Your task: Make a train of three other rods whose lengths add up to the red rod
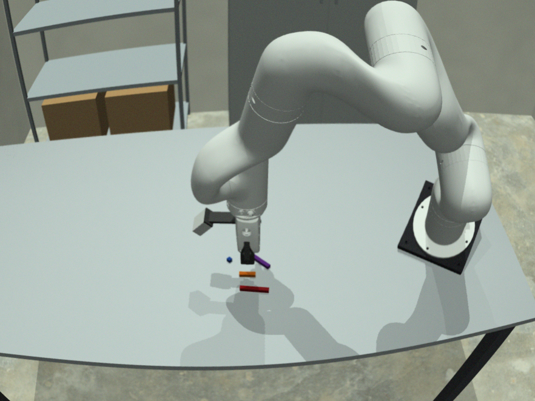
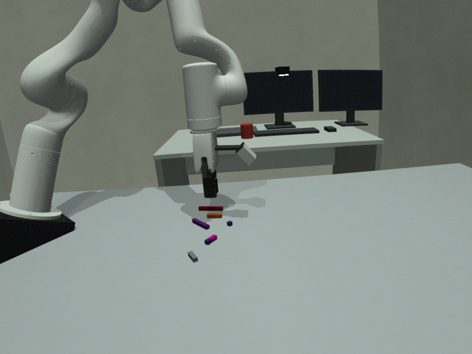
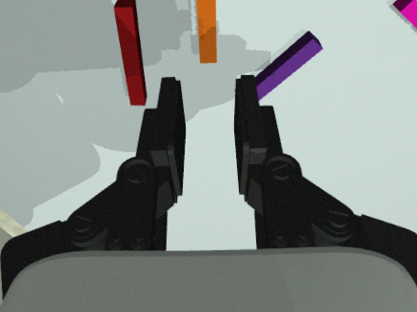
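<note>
My gripper [image 1: 247,262] [image 2: 210,195] [image 3: 208,102] is open part way, pointing down above the table, with nothing between its fingers. The red rod [image 1: 254,289] [image 2: 210,208] [image 3: 130,53] and the orange rod [image 1: 247,273] [image 2: 214,215] [image 3: 208,29] lie flat, side by side and apart. The purple rod [image 1: 262,261] [image 2: 200,223] [image 3: 290,65] lies slanted, partly behind a finger in the wrist view. One blue rod [image 1: 229,259] [image 2: 229,223] lies alone. The magenta rod [image 2: 212,237] [image 3: 407,9] lies end to end with another blue rod [image 2: 207,241]. The grey rod [image 2: 192,256] lies apart.
All rods lie on the pale table [image 1: 111,240] [image 2: 314,271]. The arm's black base plate [image 1: 459,265] [image 2: 23,234] stands far from the rods. The arm's shadow falls over the red and orange rods. A desk with monitors stands beyond the table.
</note>
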{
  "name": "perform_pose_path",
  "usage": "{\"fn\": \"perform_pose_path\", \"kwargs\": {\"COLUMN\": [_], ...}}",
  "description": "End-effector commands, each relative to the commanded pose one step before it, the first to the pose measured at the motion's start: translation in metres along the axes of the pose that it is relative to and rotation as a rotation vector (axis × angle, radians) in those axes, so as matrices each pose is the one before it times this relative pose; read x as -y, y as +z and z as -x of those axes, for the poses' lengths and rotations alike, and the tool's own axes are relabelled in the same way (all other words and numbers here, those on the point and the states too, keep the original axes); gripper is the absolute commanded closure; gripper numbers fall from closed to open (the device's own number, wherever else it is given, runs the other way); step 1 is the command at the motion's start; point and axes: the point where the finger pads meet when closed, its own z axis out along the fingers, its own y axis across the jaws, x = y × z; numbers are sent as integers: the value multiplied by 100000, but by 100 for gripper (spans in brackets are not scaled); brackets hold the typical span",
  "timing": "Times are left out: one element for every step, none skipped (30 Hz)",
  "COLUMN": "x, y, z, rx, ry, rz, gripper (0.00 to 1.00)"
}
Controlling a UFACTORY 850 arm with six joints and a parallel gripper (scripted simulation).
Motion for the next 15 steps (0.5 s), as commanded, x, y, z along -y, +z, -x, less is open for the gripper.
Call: {"fn": "perform_pose_path", "kwargs": {"x": [5, 0, 0, 0, 1, 1, 1, 1, 1, 1, 1, 1, 1, 0, 0], "y": [-9, 28, 36, 44, 53, 63, 72, 82, 85, 89, 97, 105, 113, 0, 0], "z": [-80, 0, -1, -1, -1, -1, -1, -1, -1, -1, -1, -1, -1, 0, 0], "rx": [-156, 3, 4, 6, 7, 8, 10, 11, 5, -1, 0, 0, 1, 0, 0], "ry": [-30, 1, 1, 2, 2, 2, 3, 3, 1, 0, 0, 0, 0, 0, 0], "rz": [9, 1, 2, 2, 3, 4, 5, 6, 2, -1, 0, 1, 2, 0, 0], "gripper": [76, 76, 76, 76, 76, 76, 76, 76, 76, 76, 76, 76, 76, 76, 76]}}
